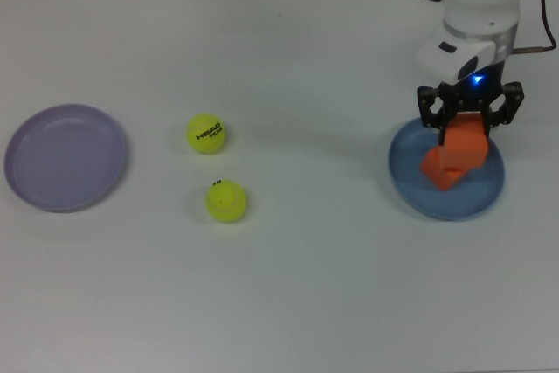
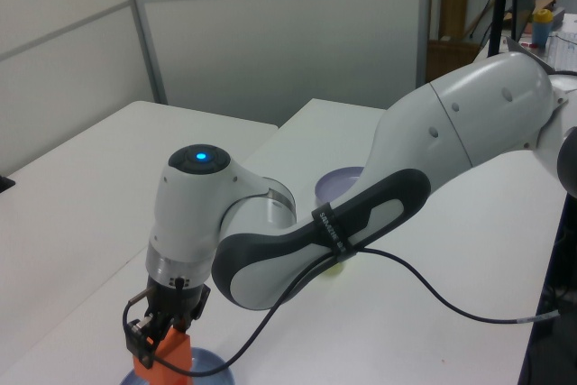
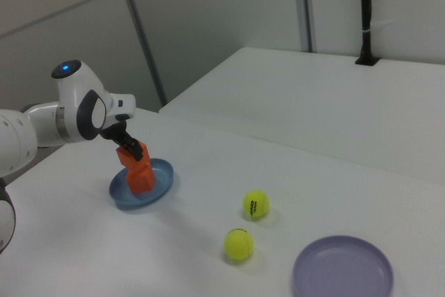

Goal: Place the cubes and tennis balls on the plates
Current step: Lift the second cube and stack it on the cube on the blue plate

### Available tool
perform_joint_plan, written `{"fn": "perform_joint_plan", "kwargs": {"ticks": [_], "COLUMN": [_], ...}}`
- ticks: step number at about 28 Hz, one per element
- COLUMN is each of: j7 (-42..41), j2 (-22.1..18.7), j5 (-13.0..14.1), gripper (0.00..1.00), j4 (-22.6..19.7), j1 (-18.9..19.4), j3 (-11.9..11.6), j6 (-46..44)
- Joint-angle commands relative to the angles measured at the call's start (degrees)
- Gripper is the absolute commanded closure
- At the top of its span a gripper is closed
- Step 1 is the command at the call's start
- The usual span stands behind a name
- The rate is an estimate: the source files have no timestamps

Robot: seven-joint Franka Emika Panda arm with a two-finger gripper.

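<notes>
- In the top view, the nearer tennis ball (image 1: 226,200) lay on the bare table (image 1: 288,294) and showed only a small black mark that I could not read.
- A little farther, the blue plate (image 1: 404,183) already carried one orange cube (image 1: 437,171).
- The gripper (image 1: 469,125) hung over this plate with its jaws closed on the second cube (image 1: 465,143), which seemed to sit partly over the first.
- I judged that the step was placing the second cube; the next move called for lowering it onto the first and releasing.
- The lavender plate (image 1: 65,156) stood empty, well apart.
- The farther ball (image 1: 206,134) carried the word "HEAD".
</notes>
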Motion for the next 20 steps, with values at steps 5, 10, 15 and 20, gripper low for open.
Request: {"fn": "perform_joint_plan", "kwargs": {"ticks": [5, 10, 15, 20], "j7": [0.86, 0.77, 0.60, -1.41], "j2": [0.96, 0.70, -5.18, -12.21], "j5": [-1.53, -2.23, -1.18, 1.62], "gripper": [0.31, 0.00, 0.00, 0.00], "j4": [-0.52, -0.61, -0.35, -0.78], "j1": [-0.04, -0.04, -0.48, -2.67], "j3": [-0.02, -0.02, -0.02, -0.45], "j6": [-0.50, -0.59, -6.72, -14.62]}}
